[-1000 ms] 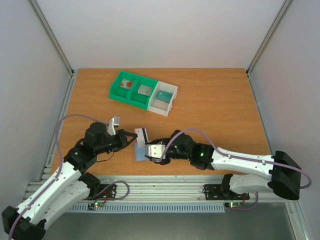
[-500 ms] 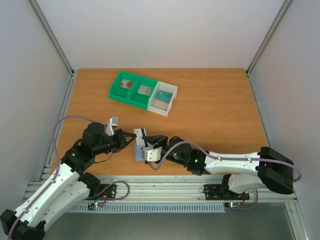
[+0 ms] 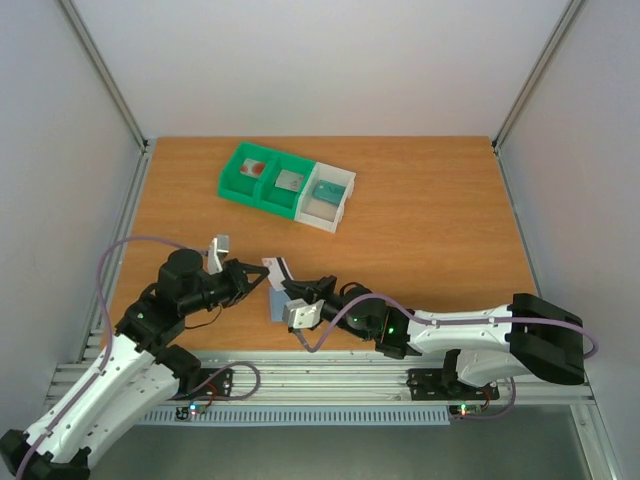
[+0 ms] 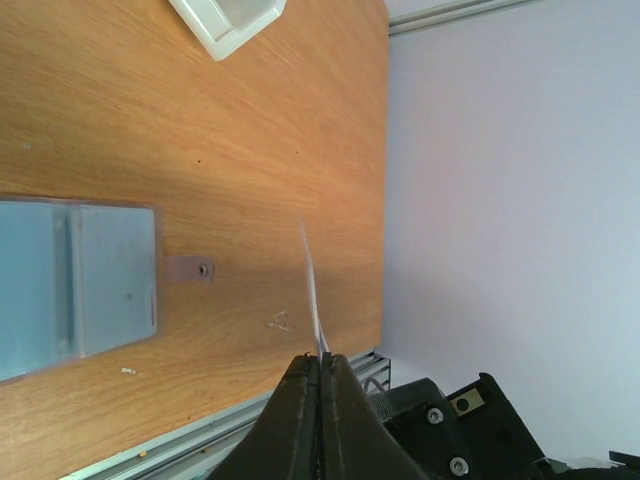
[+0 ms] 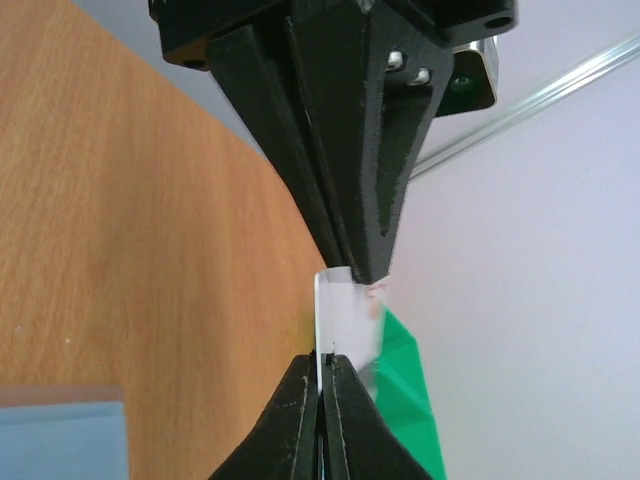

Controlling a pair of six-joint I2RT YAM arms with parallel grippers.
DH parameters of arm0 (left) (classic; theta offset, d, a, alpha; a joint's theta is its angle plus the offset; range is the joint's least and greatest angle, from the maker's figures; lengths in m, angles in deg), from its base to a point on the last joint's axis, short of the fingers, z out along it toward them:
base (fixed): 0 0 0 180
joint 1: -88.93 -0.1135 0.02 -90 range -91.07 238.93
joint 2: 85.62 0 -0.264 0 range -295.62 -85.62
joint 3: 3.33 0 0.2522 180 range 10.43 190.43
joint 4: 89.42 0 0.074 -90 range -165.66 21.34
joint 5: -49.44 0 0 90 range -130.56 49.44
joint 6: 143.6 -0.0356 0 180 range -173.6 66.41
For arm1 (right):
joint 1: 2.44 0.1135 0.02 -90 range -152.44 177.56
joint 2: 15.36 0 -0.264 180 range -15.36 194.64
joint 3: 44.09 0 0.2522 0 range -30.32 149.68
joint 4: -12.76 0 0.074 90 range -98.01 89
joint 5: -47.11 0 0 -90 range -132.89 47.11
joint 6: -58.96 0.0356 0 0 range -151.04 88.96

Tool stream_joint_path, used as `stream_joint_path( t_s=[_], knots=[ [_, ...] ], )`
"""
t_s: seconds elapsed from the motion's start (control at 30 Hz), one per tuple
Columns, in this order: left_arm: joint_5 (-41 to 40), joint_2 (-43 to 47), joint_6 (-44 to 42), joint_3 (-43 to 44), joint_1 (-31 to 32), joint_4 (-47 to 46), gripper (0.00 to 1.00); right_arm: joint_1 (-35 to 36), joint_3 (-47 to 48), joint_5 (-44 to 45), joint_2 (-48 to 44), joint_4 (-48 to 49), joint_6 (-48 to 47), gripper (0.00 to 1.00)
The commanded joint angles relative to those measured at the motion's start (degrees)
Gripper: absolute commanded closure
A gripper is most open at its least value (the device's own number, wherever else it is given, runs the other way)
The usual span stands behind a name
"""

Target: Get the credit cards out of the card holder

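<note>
A white credit card [image 3: 279,271] with a dark stripe along one edge is held on edge above the table, between my two grippers. My left gripper [image 3: 263,277] is shut on it; the left wrist view shows the card [image 4: 311,285] edge-on, rising out of the closed left gripper [image 4: 322,358]. My right gripper [image 3: 294,289] is shut on its opposite edge; the right wrist view shows the card [image 5: 340,315] between the right gripper [image 5: 322,358] and the left gripper [image 5: 360,268]. The slate-blue card holder [image 3: 274,307] lies open and flat beneath them, also showing in the left wrist view [image 4: 75,285].
A green-and-white three-compartment tray [image 3: 285,185] stands at the back left, with a red-marked item and a grey item inside. Its white end shows in the left wrist view [image 4: 225,20], its green end in the right wrist view [image 5: 400,400]. The holder's strap with a snap [image 4: 188,268] lies on the wood.
My right arm has reached further left and closed in on the card. My left gripper and the card have drifted slightly left. The holder has stayed put.
</note>
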Motion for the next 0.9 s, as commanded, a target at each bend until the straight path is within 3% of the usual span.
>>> stream_joint_path(
  t_s=[0.0, 0.17, 0.23, 0.3, 0.37, 0.47, 0.6, 0.7, 0.87],
  knots=[
    [-0.92, 2.54, -1.66, 0.95, 0.27, -0.75, 0.90, 1.72, -0.81, 1.97, -0.63, 2.09, 5.38, 0.99],
    [-6.16, 5.36, -6.84, 3.91, 0.28, 6.29, 0.60, 3.73, 0.24, 4.88, -3.65, -2.30, 14.55, 0.99],
    [-8.26, 6.52, -10.14, 4.90, 0.28, 8.40, 0.51, 3.94, 3.80, 7.44, -5.15, -9.52, 23.83, 0.99],
    [-9.89, 7.73, -13.56, 5.90, 0.28, 10.74, 0.44, 3.91, 8.99, 11.00, -5.39, -23.09, 31.13, 0.99],
    [-11.23, 9.03, -16.31, 6.68, 0.26, 13.14, 0.38, 4.11, 11.19, 9.39, -5.97, -28.17, 36.37, 0.99],
    [-10.39, 12.00, -20.64, 6.84, 0.28, 14.10, 0.33, 4.12, 12.39, 3.98, -8.59, -31.12, 46.79, 0.99],
    [-9.07, 15.96, -24.48, 7.39, 0.28, 16.11, 0.28, 4.09, 19.19, 1.29, -8.82, -43.07, 64.07, 0.99],
    [-7.15, 18.86, -27.03, 8.07, 0.27, 16.67, 0.27, 4.08, 23.55, -1.73, -8.63, -49.77, 70.88, 0.99],
    [-7.04, 21.04, -30.06, 10.65, 0.28, 19.48, 0.27, 4.09, 22.94, -2.30, -11.35, -49.01, 80.70, 0.99]
  ],
)
